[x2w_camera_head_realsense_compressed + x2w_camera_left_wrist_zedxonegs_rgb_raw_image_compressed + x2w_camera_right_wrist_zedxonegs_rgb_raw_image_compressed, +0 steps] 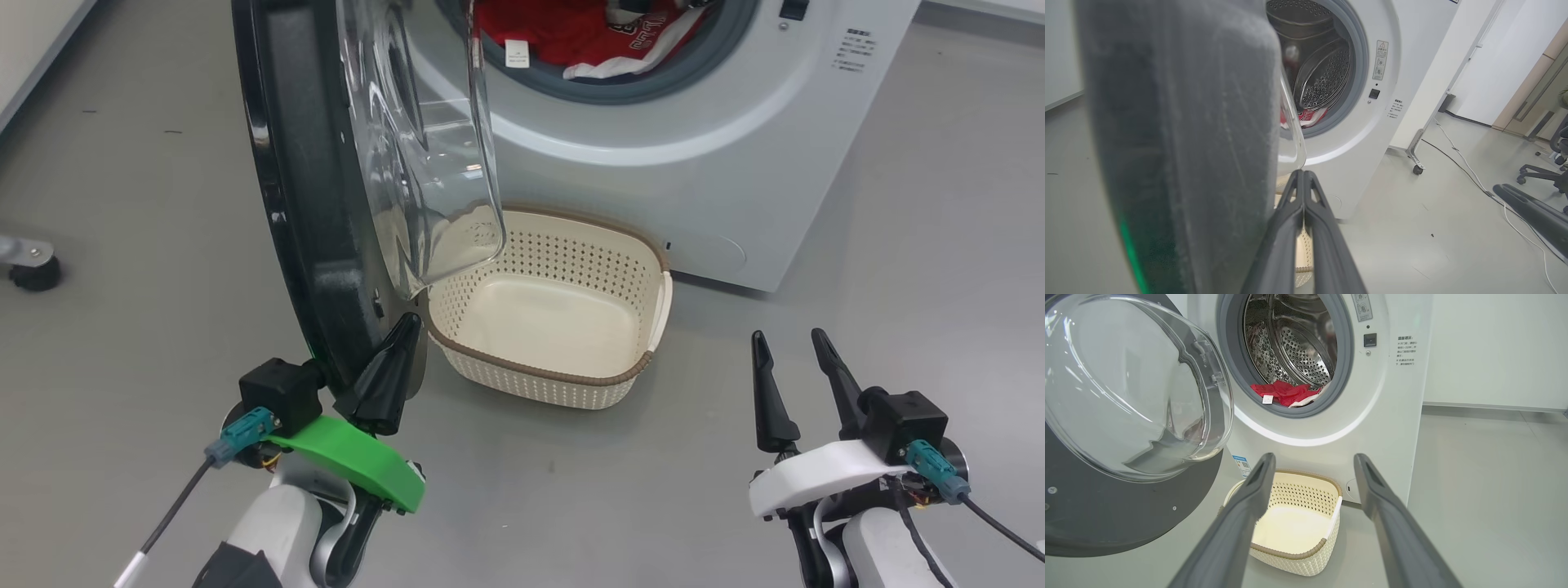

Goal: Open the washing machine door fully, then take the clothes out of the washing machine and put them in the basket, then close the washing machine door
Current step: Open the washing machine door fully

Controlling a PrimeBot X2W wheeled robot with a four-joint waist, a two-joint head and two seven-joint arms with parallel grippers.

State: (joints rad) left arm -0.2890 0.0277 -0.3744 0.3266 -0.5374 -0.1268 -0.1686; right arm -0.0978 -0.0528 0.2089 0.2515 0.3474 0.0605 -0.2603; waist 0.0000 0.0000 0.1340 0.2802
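Left tool [406, 327] nearest, fingers pressed together on nothing, tip at lower inner edge of washing machine door [294, 204]; contact unclear. Right tool [789, 339] low right, fingers spread, holding nothing, above floor [122, 367]. Door swung out, seen edge-on, glass bowl overhanging basket [531, 384]. Basket empty, on floor just before washing machine [718, 163]. Clothes [571, 33], red and white, lie at drum's front lip.

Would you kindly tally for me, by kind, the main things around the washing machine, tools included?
washing machine: 1
washing machine door: 1
basket: 1
clothes: 1 red heap in the drum, single pieces not countable
tools: 2, the left tool and the right tool
Total: 6
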